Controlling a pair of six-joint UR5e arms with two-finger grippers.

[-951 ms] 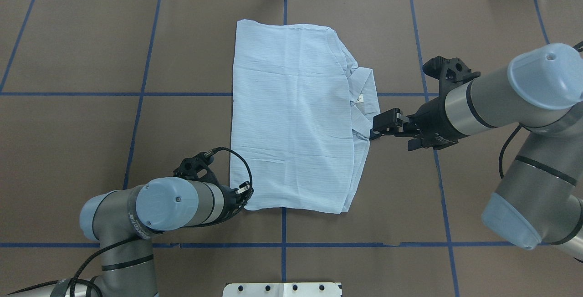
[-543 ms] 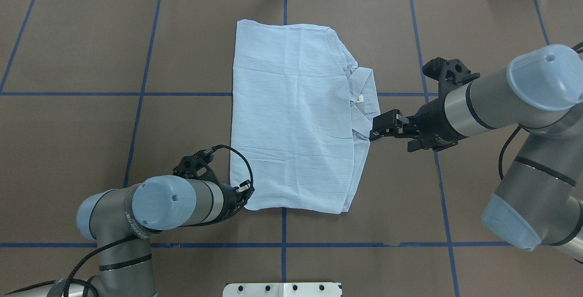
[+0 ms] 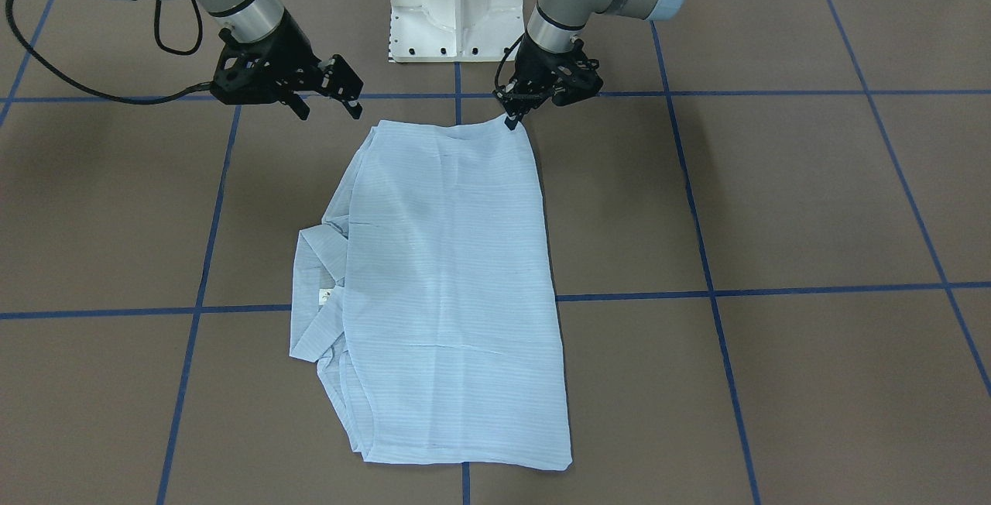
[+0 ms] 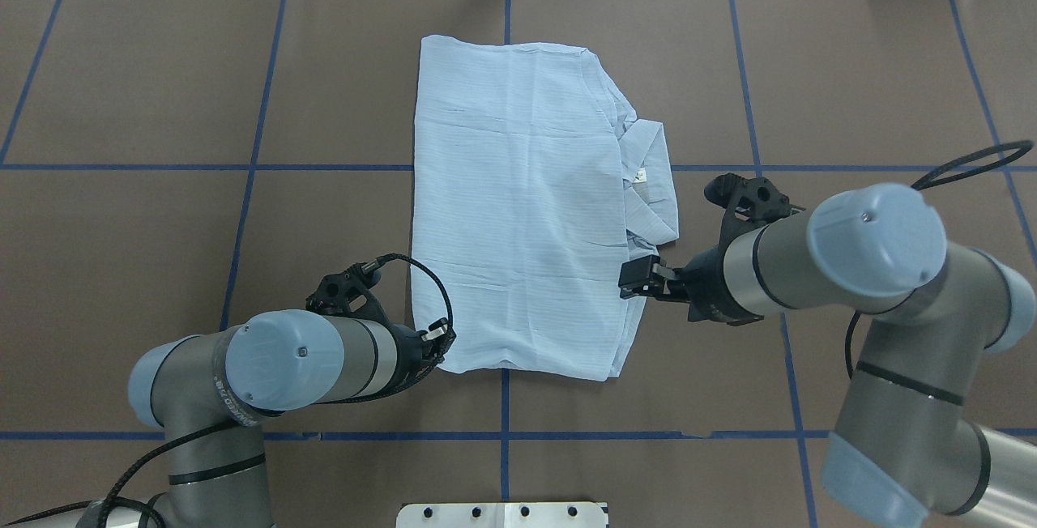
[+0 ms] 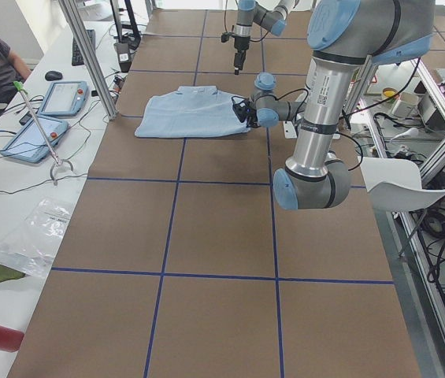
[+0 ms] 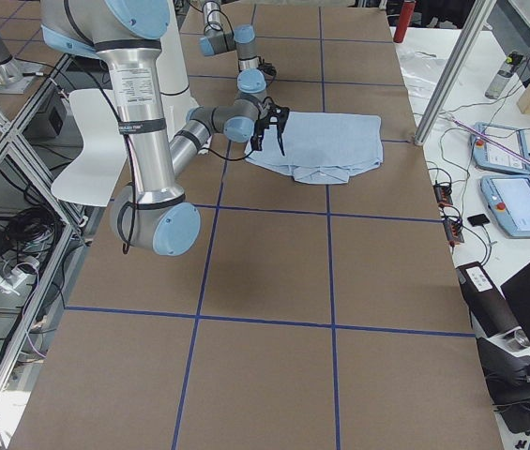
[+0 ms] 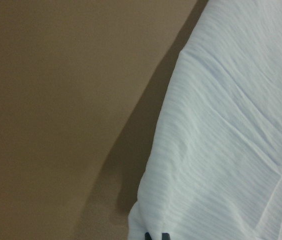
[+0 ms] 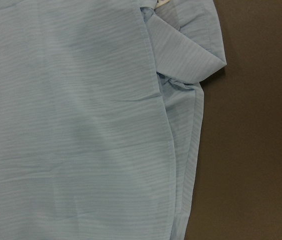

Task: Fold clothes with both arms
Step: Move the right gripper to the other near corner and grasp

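Shirt (image 4: 518, 204): lay folded flat mid-table (image 4: 146, 253), collar (image 4: 658, 206) toward the robot's right.
Label (image 4: 640, 176): small white tag inside the collar; its print was too small to read.
Left gripper (image 4: 440, 343): pinched on the shirt's near left corner.
Right gripper (image 3: 329, 110): jaws spread wide, hovering at the shirt's right edge, holding nothing.
Left arm (image 4: 275, 362): dark lettering on its band, unreadable from here.
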